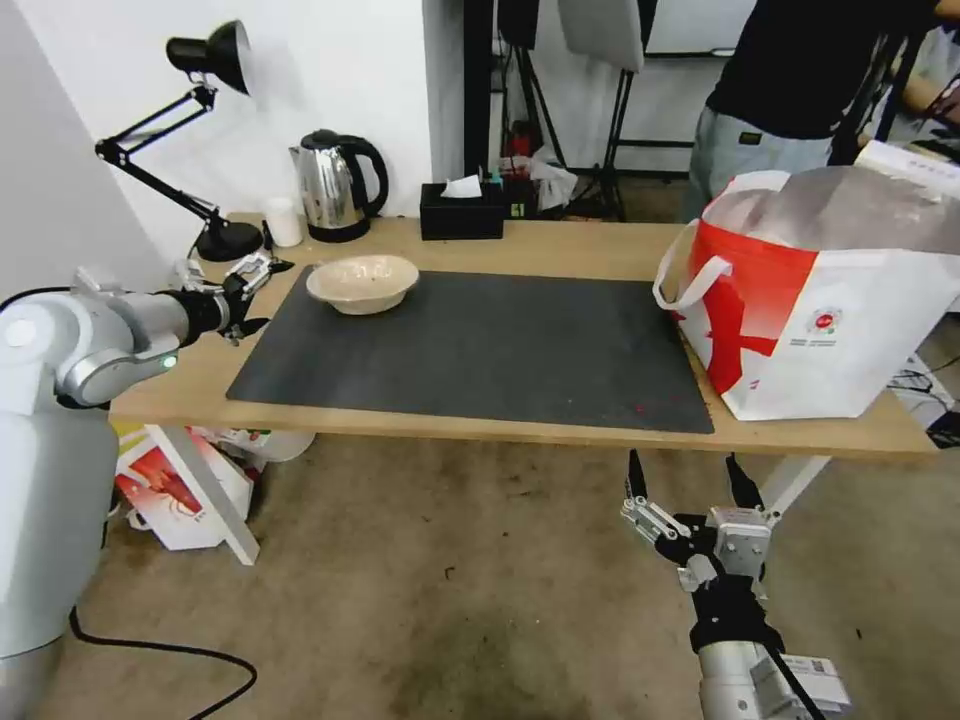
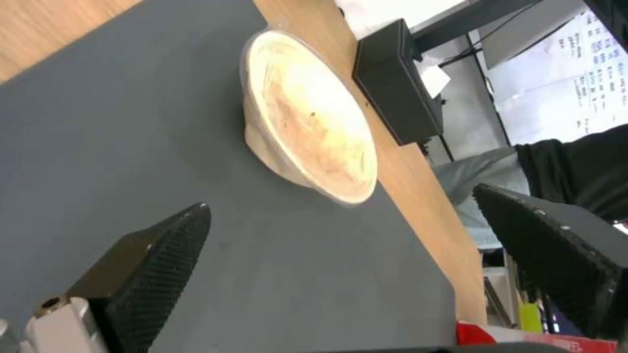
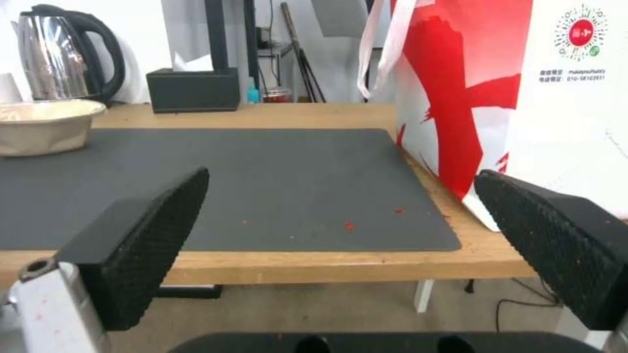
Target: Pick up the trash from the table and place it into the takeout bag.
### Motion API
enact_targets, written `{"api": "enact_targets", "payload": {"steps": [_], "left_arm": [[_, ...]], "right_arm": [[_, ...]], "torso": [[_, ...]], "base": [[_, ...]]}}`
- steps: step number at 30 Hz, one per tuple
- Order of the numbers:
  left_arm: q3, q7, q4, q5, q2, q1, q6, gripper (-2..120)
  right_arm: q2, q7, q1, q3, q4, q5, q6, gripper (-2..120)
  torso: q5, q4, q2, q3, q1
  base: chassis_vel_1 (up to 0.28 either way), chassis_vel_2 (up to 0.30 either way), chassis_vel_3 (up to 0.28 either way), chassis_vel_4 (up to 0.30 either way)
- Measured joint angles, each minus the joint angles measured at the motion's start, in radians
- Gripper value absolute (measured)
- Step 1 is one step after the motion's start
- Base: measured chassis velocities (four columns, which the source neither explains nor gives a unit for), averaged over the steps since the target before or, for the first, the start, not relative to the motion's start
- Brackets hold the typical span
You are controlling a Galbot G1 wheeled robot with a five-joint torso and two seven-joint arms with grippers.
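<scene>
Only beige bowl on mat; takeout bag contents hidden; both grippers' fingers apart.

A steel kettle with a black handle stands at the far edge by the wall, a small white cup and a black desk lamp beside it. A black tissue box sits nearby. Below, a red-printed white package lies on the floor.

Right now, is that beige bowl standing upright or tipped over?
Upright: the beige bowl sits flat on the dark mat, rim up.
</scene>
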Motion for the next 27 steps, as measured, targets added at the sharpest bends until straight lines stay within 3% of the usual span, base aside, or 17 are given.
{"api": "enact_targets", "payload": {"steps": [18, 27], "left_arm": [[0.116, 0.030, 0.194, 0.084, -0.066, -0.152, 0.022, 100], [0.142, 0.048, 0.250, 0.120, -0.096, -0.198, 0.032, 100]], "right_arm": [[0.000, 0.000, 0.000, 0.000, 0.000, 0.000, 0.000, 100], [0.000, 0.000, 0.000, 0.000, 0.000, 0.000, 0.000, 100]], "torso": [[-0.0001, -0.0001, 0.000, 0.000, 0.000], [0.0000, -0.0001, 0.000, 0.000, 0.000]], "base": [[0.000, 0.000, 0.000, 0.000], [0.000, 0.000, 0.000, 0.000]]}}
